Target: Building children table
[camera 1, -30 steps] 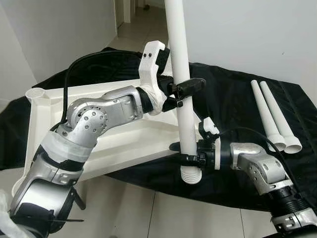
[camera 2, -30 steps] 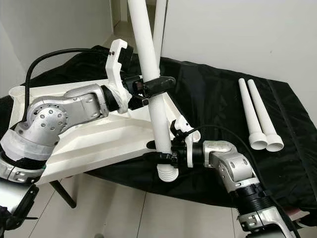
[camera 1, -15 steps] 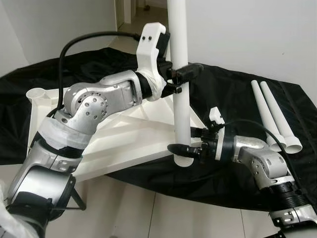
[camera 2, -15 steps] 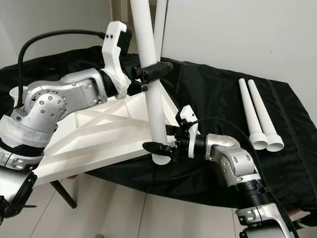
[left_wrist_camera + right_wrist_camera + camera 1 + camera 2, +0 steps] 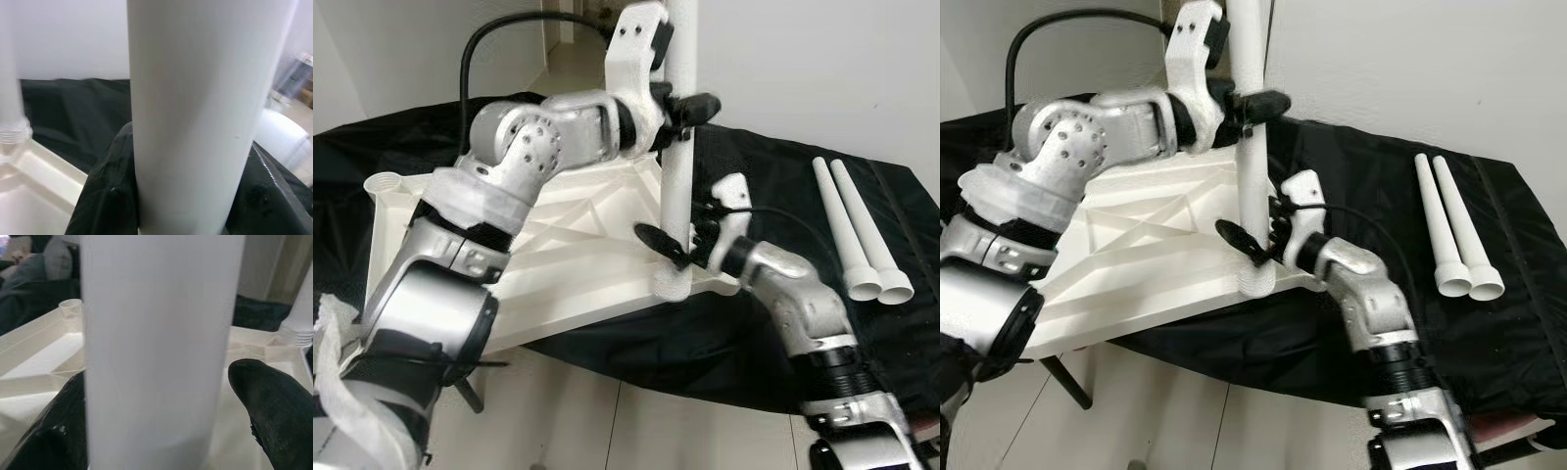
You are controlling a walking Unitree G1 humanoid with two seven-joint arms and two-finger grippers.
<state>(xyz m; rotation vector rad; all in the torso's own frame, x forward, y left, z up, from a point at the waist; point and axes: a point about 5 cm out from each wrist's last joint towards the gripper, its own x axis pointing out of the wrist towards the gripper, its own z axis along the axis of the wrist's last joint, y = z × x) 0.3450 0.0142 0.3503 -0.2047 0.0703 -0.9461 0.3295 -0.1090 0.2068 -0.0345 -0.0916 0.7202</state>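
The white tabletop (image 5: 558, 264) lies underside up on a black cloth. A white table leg (image 5: 677, 186) is held upright with its lower end in the air over the tabletop's near edge, by the near right corner (image 5: 672, 285). My left gripper (image 5: 691, 104) is shut on the leg high up. My right gripper (image 5: 668, 245) is open around it just above the lower end, with a finger (image 5: 54, 431) on either side. Another leg (image 5: 298, 318) stands in a far corner socket.
Two spare white legs (image 5: 862, 235) lie side by side on the black cloth (image 5: 773, 176) to the right. An empty round socket (image 5: 384, 183) shows at the tabletop's left corner. Tiled floor (image 5: 636, 421) lies below the near edge, and a white wall stands behind.
Both arms carried the leg away from me, from beyond the tabletop's near edge to above that edge, by the near right corner. My right gripper now sits higher on the leg.
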